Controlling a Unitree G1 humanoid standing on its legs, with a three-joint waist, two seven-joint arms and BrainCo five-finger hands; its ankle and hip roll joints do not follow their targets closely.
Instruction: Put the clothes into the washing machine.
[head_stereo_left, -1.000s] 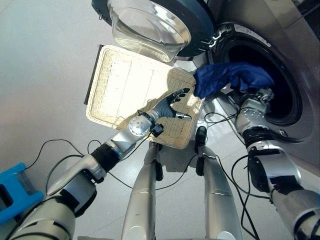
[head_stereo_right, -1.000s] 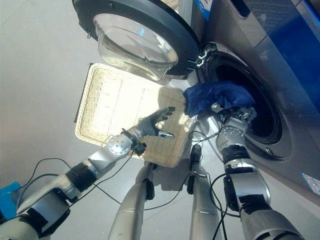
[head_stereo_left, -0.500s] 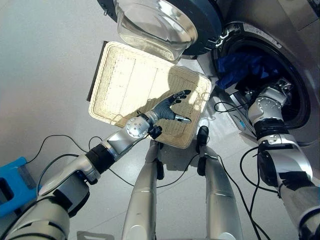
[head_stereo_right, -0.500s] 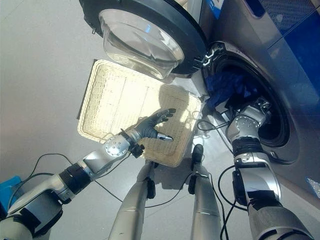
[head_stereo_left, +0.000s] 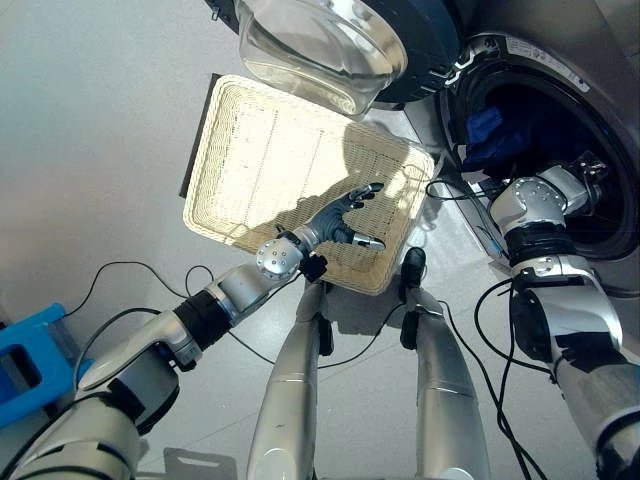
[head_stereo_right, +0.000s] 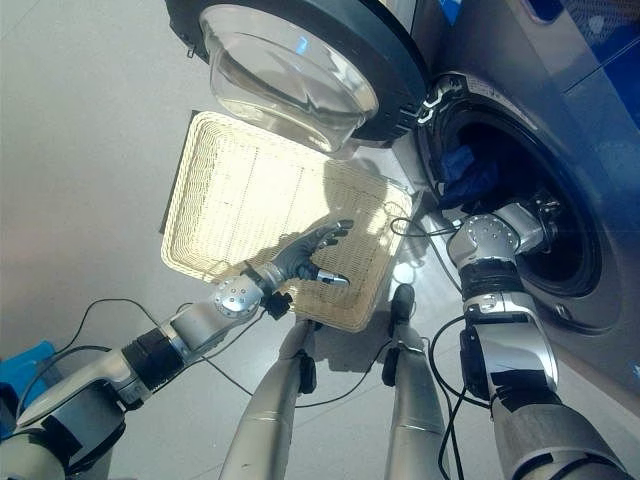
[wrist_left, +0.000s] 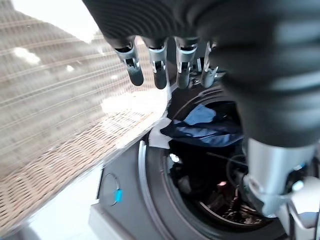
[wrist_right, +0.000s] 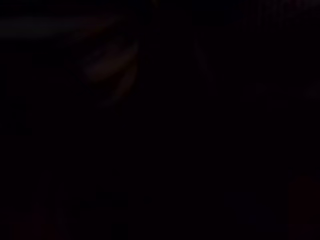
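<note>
In the left eye view, your right arm (head_stereo_left: 540, 205) now reaches into the washing machine's drum opening (head_stereo_left: 560, 140). A second ago the blue garment (head_stereo_left: 487, 128) hung outside over the rim; half a second ago it was bunched at the mouth; now it lies inside the drum, just past the door seal. The right hand itself is hidden in there, so you cannot tell whether it has let go. Your left hand (head_stereo_left: 345, 218) has stayed hovering over the wicker basket (head_stereo_left: 270, 165), fingers spread and holding nothing.

The right eye view agrees: the blue cloth sits in the dark drum just beside the right wrist, under the open glass door (head_stereo_right: 290, 65), and the basket looks bare.

The left wrist view shows the left hand's fingers (wrist_left: 156, 67) hanging straight, with the garment inside the drum beyond.

The right wrist view is dark, which fits a hand deep in the drum.

The load looks in; I'd judge release and withdrawal as what remains.
</note>
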